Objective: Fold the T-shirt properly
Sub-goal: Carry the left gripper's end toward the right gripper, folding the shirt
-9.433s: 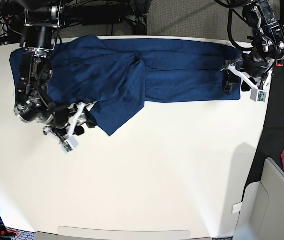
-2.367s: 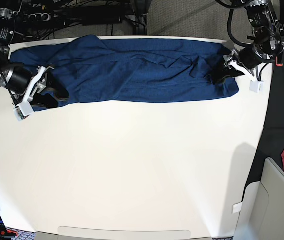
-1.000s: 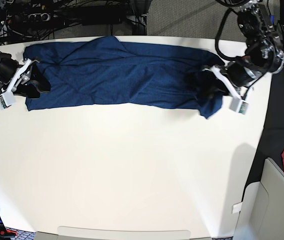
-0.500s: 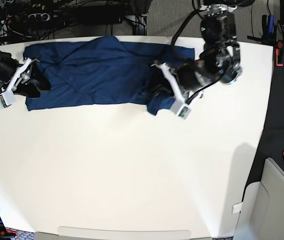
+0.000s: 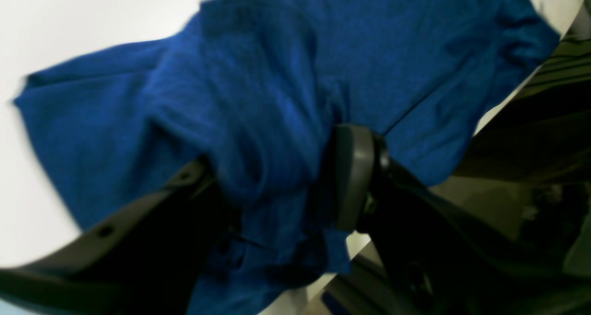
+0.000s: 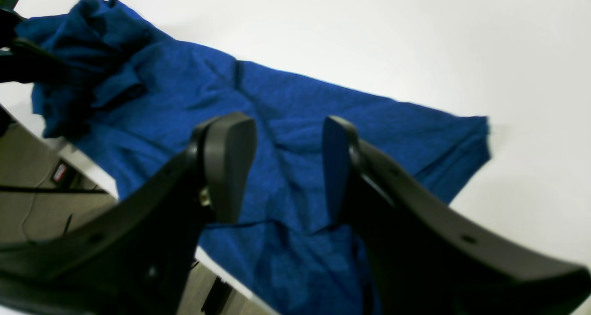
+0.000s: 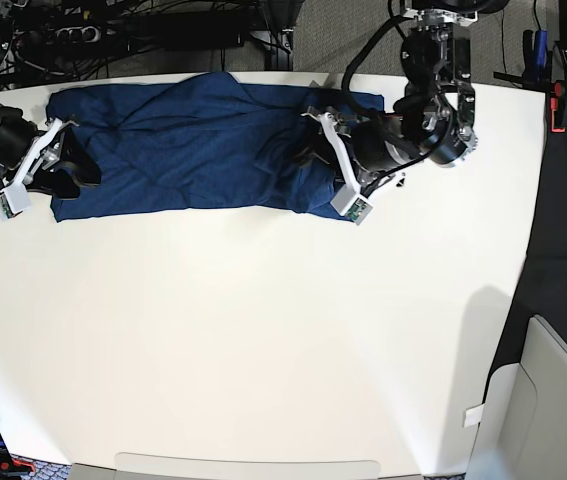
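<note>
- The left claw [image 7: 315, 160] has carried the T-shirt's [image 7: 183, 140] far end inward across the table [image 7: 263, 340], halving its length.
- Its jaws are parting around bunched cloth (release apparently starting).
- The right claw [image 7: 75, 172] is idling open over the opposite end.

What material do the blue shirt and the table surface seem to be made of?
The T-shirt looks like a soft knit fabric, probably cotton or a blend: matte, dark blue with a faint heathered speckle, and it bunches into loose folds near the left end effector. The table looks like a hard, smooth white board, perhaps laminate: even in colour, with only a soft sheen. The exact material is uncertain.
</note>
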{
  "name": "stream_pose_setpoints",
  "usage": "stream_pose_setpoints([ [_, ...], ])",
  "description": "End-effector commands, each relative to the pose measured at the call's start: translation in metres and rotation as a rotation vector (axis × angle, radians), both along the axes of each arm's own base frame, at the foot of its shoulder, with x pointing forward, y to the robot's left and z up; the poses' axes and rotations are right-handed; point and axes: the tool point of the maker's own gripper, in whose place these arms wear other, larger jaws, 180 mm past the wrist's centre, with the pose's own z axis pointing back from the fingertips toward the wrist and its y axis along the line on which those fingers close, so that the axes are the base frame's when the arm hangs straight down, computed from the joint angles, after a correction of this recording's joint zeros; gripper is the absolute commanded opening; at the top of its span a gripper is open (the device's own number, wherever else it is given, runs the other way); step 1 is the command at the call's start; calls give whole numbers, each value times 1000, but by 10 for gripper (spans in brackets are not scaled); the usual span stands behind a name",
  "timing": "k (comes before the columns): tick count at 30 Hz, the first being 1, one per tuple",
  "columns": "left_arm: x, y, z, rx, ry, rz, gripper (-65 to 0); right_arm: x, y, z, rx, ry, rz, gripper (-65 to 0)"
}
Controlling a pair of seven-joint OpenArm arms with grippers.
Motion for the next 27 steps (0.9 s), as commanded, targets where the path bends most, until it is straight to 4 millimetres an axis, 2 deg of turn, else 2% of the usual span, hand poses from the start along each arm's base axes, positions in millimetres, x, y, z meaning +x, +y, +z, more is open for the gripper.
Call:
stream_pose_setpoints([
  [1, 2, -9, 15, -44, -36, -32, -383, 7, -1, 15, 2, -56, 10, -397],
  [4, 1, -12, 28, -97, -53, -38, -383, 12, 1, 19, 5, -71, 14, -397],
  [9, 5, -2, 45, -207, -64, 11, -382, 12, 0, 19, 3, -72, 11, -397],
  [12, 7, 7, 44, -210, -63, 38, -382, 11, 0, 19, 3, -69, 10, -397],
  [17, 15, 53, 17, -36, -45, 101, -383, 10, 0, 18, 3, -67, 11, -397],
  [21, 10, 67, -12, 23, -18, 160, -396, 11, 0, 19, 7, -71, 12, -397],
  [24, 4, 60, -32, 40, 17, 140, -418, 12, 0, 20, 7, -73, 12, -397],
  [27, -5, 49, -40, 52, 34, 78, -436, 12, 1, 20, 8, -73, 12, -397],
])
